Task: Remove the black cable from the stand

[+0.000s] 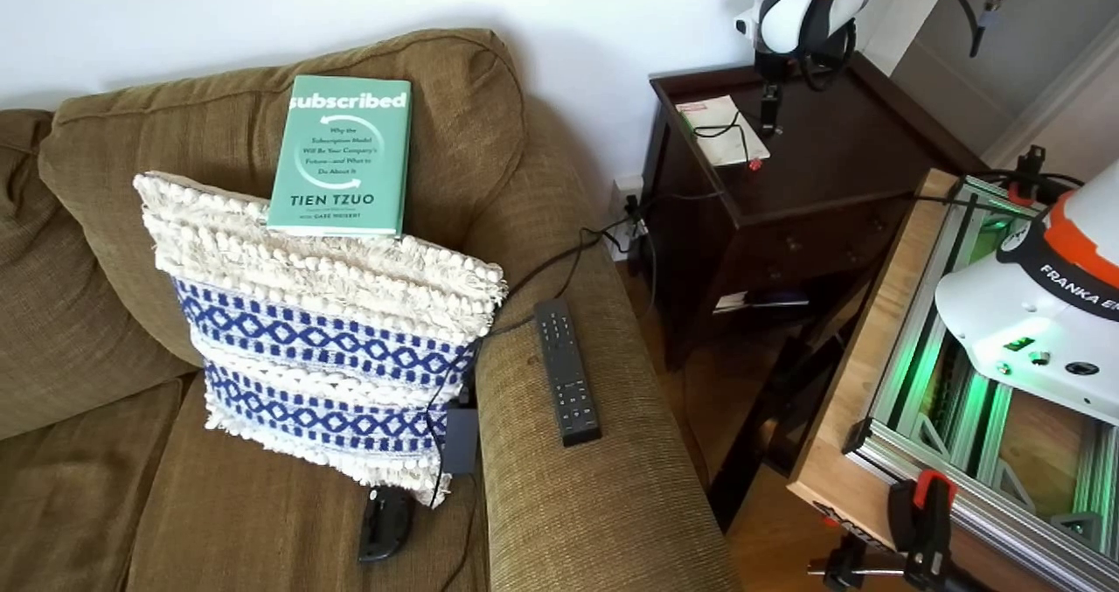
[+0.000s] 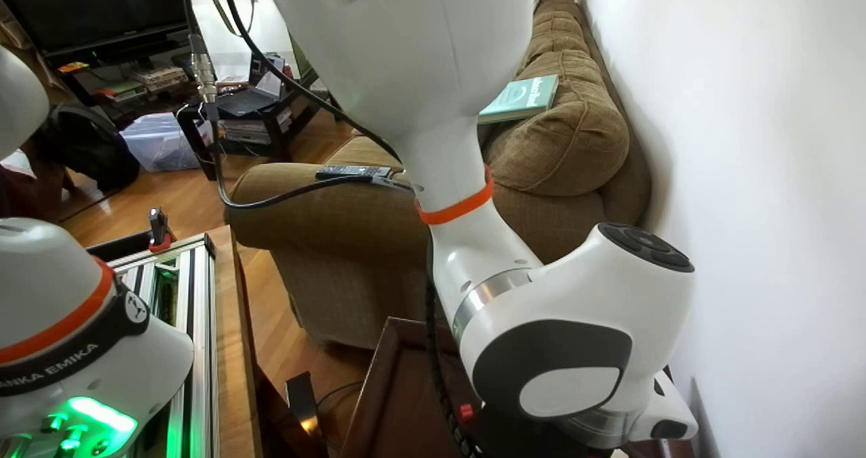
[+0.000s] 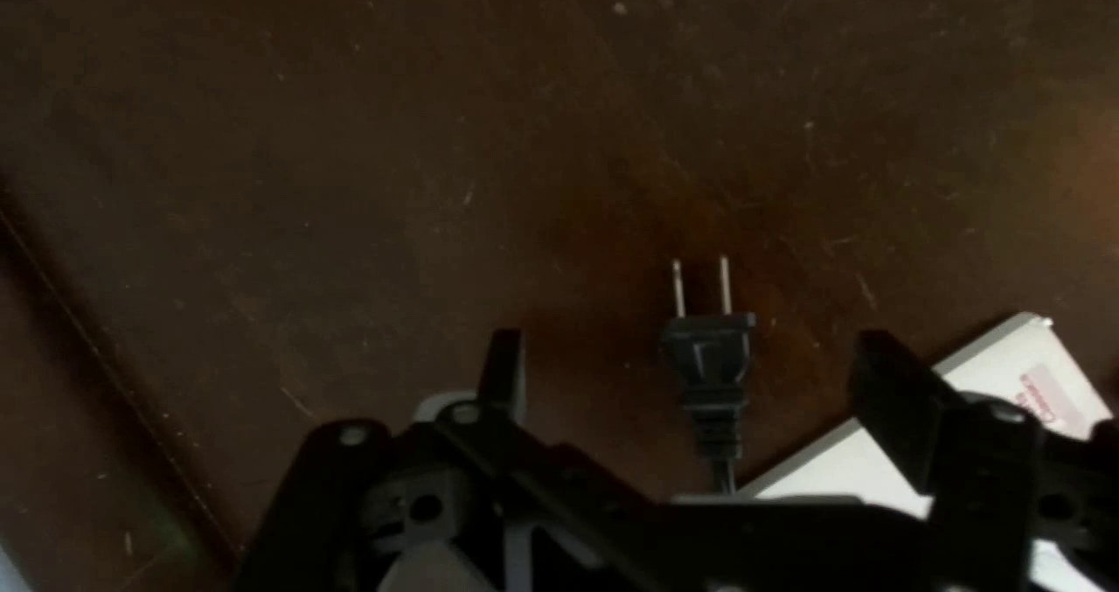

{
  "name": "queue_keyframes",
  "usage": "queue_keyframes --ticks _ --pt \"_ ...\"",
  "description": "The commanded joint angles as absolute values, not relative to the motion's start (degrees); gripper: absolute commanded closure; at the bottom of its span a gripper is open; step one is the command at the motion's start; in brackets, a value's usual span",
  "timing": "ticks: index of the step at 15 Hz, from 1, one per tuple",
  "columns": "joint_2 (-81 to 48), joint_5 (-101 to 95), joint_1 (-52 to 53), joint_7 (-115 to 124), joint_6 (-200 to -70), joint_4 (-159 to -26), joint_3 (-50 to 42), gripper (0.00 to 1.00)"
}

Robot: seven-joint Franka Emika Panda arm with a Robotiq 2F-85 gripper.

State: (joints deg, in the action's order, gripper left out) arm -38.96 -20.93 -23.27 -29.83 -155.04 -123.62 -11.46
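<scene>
One book (image 1: 341, 156) reads "subscribed"; the claw (image 3: 695, 356) gapes over the black cable (image 3: 714, 386).

Reads "subscribed" at ten o'clock on the green book (image 1: 341, 155) in an exterior view, above "Why the Subscription Model Will Be Your Company's Future—and What to Do About It" and "TIEN TZUO"; shows "FRANKA E" at three on the robot base (image 1: 1040, 312), "ANKA EMIKA" at eight on that base (image 2: 74, 356) in an exterior view.

A home living room: brown sofa (image 1: 262, 513), patterned cushion (image 1: 323, 338), probably a television (image 2: 115, 5)
</scene>
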Motion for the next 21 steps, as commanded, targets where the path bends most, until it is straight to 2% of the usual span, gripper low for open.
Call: queue_keyframes --ticks 1,2,7,9,10,17,21 --pt "-40.1 -19.2 -25.5 -32.8 -153.5 -121.8 -9.6 0.37" --pt "-40.3 -19.4 -25.6 -33.3 -153.6 -121.6 -9.5 0.47" --pt "-40.4 -18.8 -26.2 -34.9 -152.4 -121.5 -8.9 0.85" --pt "-39.5 -18.4 -26.3 -36.2 -151.1 -122.0 -8.5 0.97" --pt "-38.6 -18.4 -26.1 -36.8 -150.2 -122.4 -8.5 0.93" --pt "-19.9 -11.3 -24.7 -41.8 -139.8 -132.3 -3.6 0.93" --pt "-7.1 -2.6 -21.5 -47.1 -128.5 -138.1 -1.7 0.93"
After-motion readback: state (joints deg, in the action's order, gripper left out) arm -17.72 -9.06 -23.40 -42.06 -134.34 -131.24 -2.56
